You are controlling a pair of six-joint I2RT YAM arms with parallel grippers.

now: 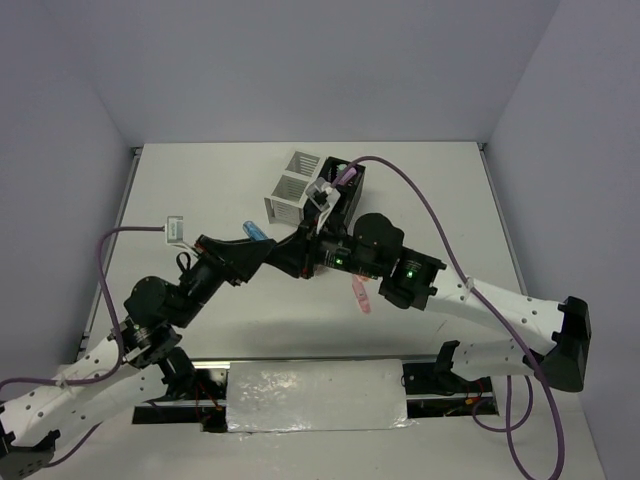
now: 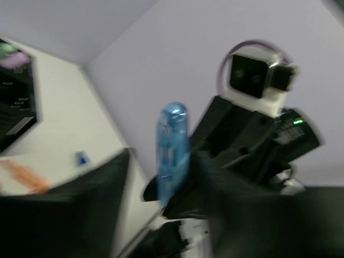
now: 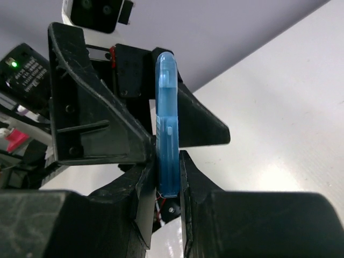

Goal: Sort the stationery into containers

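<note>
My right gripper (image 3: 167,164) is shut on a translucent blue pen (image 3: 166,123) and holds it upright above the table. My left gripper (image 2: 161,183) faces it with its jaws apart on either side of the same pen (image 2: 173,153), with a gap showing beside the pen. Both grippers meet mid-table in the top view, the left (image 1: 293,252) and the right (image 1: 320,256). The white container (image 1: 293,190) and the black container (image 1: 350,190) stand just behind them. A purple pen (image 1: 347,174) sticks out of the black one.
A pink tube (image 1: 361,296) lies on the table near the right arm. Another blue item (image 1: 255,230) lies on the table in the left wrist view. An orange pen (image 2: 24,178) lies on the table in the left wrist view. A purple cable arcs over the black container.
</note>
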